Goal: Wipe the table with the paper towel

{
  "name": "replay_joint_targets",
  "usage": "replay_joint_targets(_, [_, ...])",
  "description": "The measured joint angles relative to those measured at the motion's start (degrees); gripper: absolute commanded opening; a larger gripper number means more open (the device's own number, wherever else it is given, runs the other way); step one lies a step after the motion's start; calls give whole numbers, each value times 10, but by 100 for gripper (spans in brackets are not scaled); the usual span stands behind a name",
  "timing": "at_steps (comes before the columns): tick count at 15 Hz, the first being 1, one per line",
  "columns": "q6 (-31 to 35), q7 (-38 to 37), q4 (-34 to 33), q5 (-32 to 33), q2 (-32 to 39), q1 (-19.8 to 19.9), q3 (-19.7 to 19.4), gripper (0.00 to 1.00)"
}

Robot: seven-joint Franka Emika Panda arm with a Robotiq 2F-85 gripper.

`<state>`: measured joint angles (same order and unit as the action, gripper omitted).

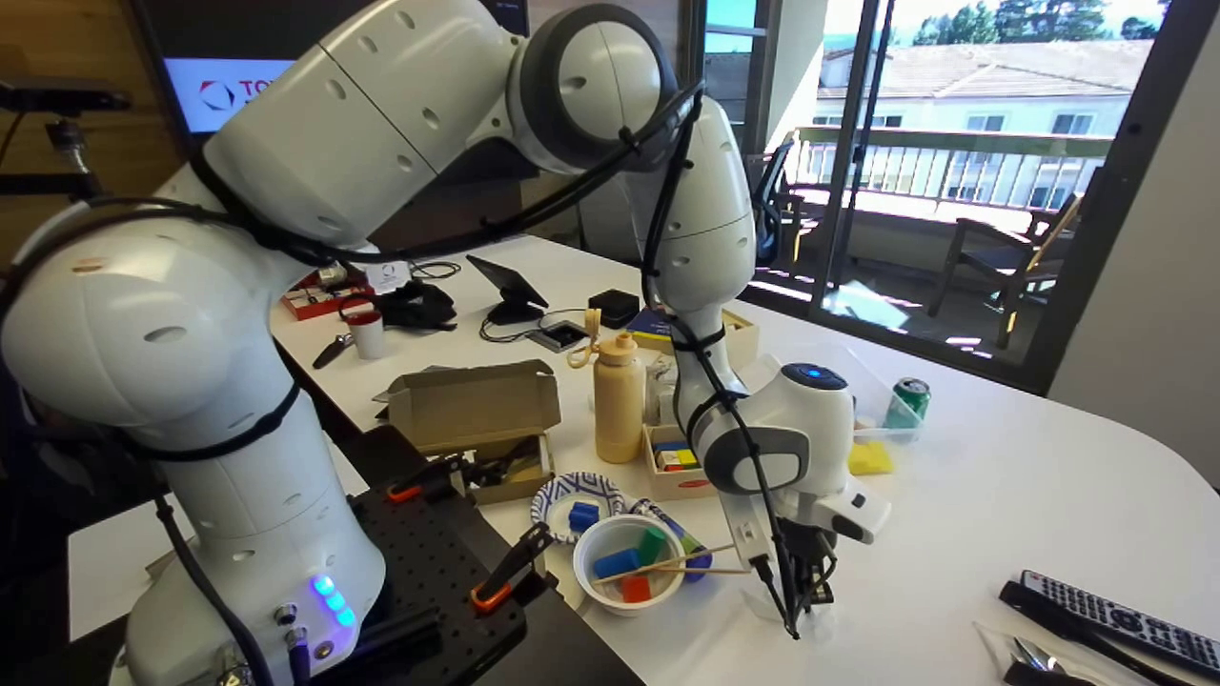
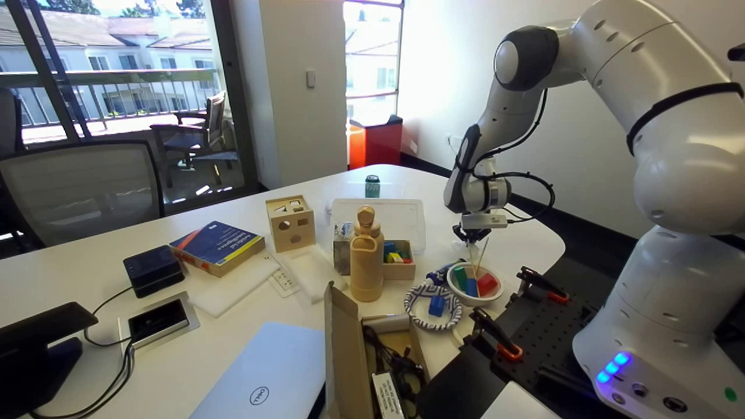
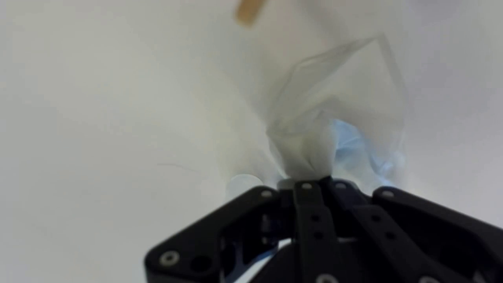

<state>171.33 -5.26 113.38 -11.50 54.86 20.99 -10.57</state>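
Wrist view: claw (image 3: 324, 181) is pinching the crumpled paper towel (image 3: 338, 106), right of centre. In an exterior view, white surface (image 1: 1001, 486) is filling lower right, remote (image 1: 1127, 621) lying at right edge; upper right, chair (image 1: 998, 257) is standing before balcony railing (image 1: 953, 140).

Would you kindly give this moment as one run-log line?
end effector: closed on crumpled white paper towel; position: low over white table; table contact: unclear; nearby: round white bowl

The arm (image 1: 419, 105) is bent at a raised elbow (image 1: 605, 81); the wrist (image 1: 791, 429) is held above the paper towel (image 3: 308, 151), and the gripper (image 3: 324, 182) is pointed down, its fingers (image 3: 312, 214) pinched together on it.
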Motion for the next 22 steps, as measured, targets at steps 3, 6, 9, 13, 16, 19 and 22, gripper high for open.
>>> replay_joint_targets(3, [-57, 15, -11, 0, -7, 20, 11, 1])
replay_joint_targets(6, [-111, 11, -11, 0, -10, 10, -15, 1])
replay_joint_targets(9, [-117, -5, -7, 0, -10, 0, -45, 1])
replay_joint_targets(13, [-83, 12, -3, -1, -10, 34, -12, 1])
replay_joint_targets(16, [-121, 66, -1, -1, -23, 79, 33, 1])
replay_joint_targets(19, [-153, 72, 11, 0, -30, 78, 25, 1])
replay_joint_targets(22, [-146, 44, 35, 0, -33, 42, -17, 1])
